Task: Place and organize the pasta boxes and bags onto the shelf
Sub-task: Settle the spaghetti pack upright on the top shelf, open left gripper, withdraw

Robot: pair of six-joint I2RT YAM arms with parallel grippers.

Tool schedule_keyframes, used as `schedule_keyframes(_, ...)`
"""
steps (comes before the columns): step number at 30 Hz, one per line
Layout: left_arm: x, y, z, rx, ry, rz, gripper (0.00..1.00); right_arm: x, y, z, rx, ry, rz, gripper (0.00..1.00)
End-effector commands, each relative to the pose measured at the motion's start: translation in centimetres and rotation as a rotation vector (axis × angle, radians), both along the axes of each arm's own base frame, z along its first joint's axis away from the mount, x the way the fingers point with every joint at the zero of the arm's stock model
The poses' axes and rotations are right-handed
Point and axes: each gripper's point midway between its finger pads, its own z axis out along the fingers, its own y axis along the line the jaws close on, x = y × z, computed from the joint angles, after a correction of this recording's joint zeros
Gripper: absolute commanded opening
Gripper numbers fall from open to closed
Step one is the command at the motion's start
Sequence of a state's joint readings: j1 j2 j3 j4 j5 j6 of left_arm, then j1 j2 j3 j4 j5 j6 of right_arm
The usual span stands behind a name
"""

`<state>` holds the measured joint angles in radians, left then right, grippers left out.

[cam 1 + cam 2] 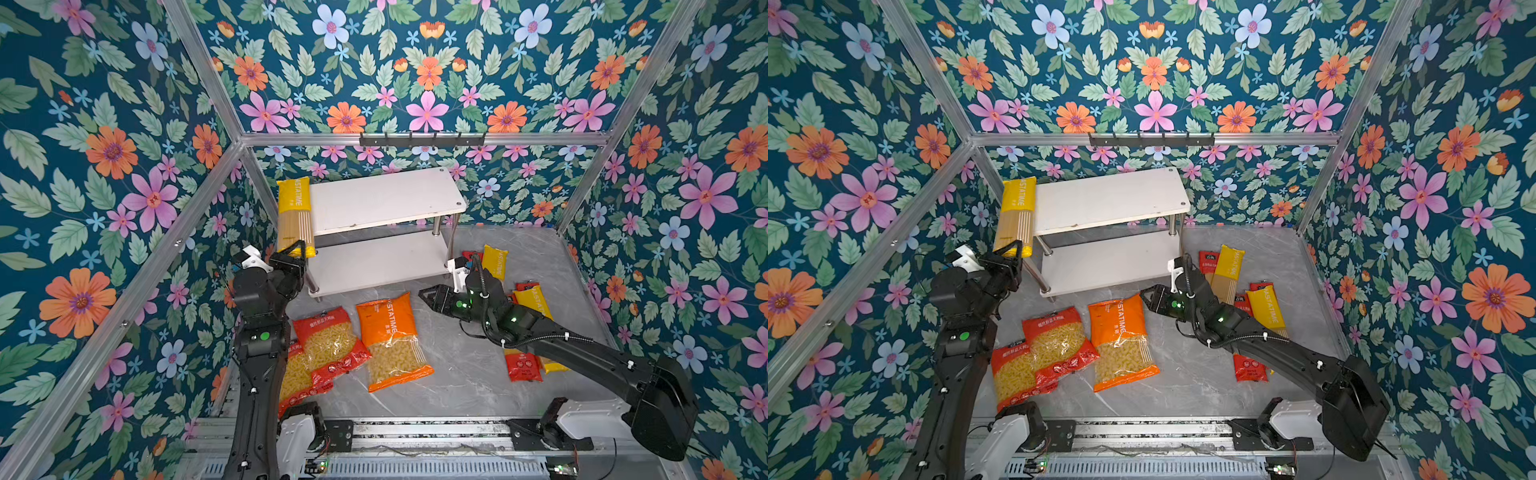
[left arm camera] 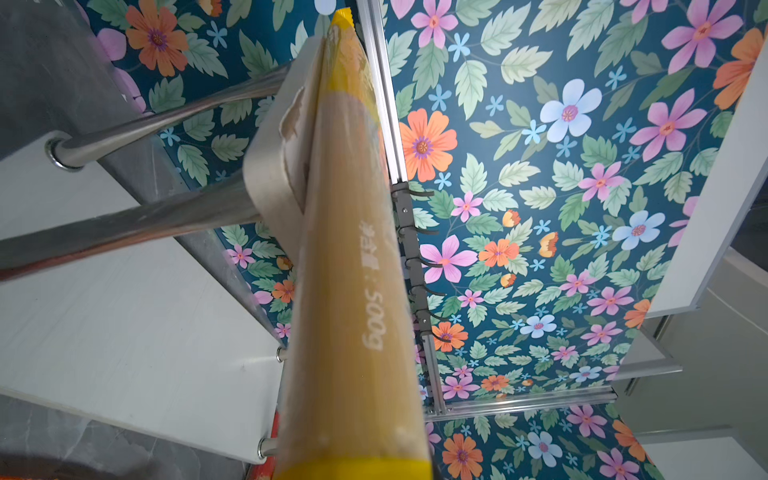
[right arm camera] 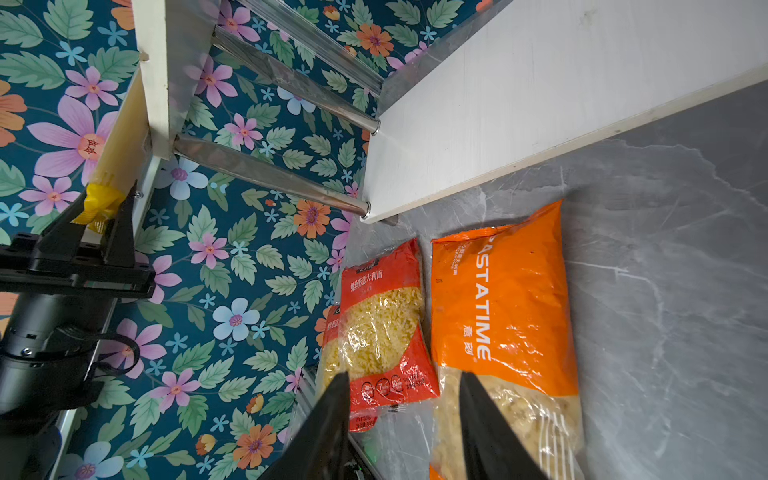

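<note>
In both top views my left gripper (image 1: 298, 251) was clamped on the near end of a long yellow spaghetti pack (image 1: 294, 212), left of centre. It held the pack about level against the left end of the shelf (image 1: 386, 199), at the top board, I judged so it could settle onto that board. "ASTATIME" showed on the label.

My right gripper (image 1: 426, 294), jaws apart and empty, hung right of centre over the grey floor (image 1: 465, 374) beside the orange bag (image 1: 390, 340), probably kept clear until needed.

In the left wrist view the pack (image 2: 353, 291) read "500g" and lay along the top board (image 2: 274, 174).

In the right wrist view my right gripper (image 3: 404, 376) stood spread before the orange bag (image 3: 498, 299), marked "PASTATIME", and a red bag (image 3: 382, 316) printed in Chinese.
</note>
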<state>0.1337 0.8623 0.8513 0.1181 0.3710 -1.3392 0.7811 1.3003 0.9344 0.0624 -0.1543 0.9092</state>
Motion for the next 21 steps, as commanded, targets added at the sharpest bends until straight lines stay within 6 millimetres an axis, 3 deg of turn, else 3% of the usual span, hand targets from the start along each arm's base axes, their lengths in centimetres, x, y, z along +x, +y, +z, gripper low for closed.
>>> schedule_keyframes(1, 0.4, 0.8, 1.7, -0.018, -0.074, 0.040, 0.00, -0.1, -0.1, 0.1, -0.013, -0.013, 0.002, 0.45)
schedule_keyframes(9, 1.3, 0.2, 2.5, 0.015, -0.082, -0.007, 0.03, -0.1, -0.3, -0.1, -0.021, -0.016, -0.004, 0.44)
schedule_keyframes(13, 1.4, -0.1, 2.4, 0.016, -0.080, -0.023, 0.12, -0.1, -0.2, 0.1, -0.018, -0.017, 0.000, 0.44)
schedule_keyframes(15, 1.1, -0.2, 2.1, 0.021, -0.076, -0.025, 0.28, -0.2, -0.3, 0.1, -0.020, -0.018, -0.003, 0.44)
schedule_keyframes(17, 0.5, -0.2, 2.0, 0.037, -0.076, -0.023, 0.54, -0.1, -0.4, 0.1, -0.023, -0.018, -0.007, 0.44)
schedule_keyframes(19, -0.2, -0.4, 2.0, 0.069, -0.067, -0.027, 0.69, -0.1, -0.4, 0.1, -0.025, -0.020, -0.007, 0.44)
schedule_keyframes(21, -1.0, -0.9, 1.9, 0.119, -0.064, -0.050, 0.78, -0.1, -0.3, -0.2, -0.030, -0.014, -0.007, 0.45)
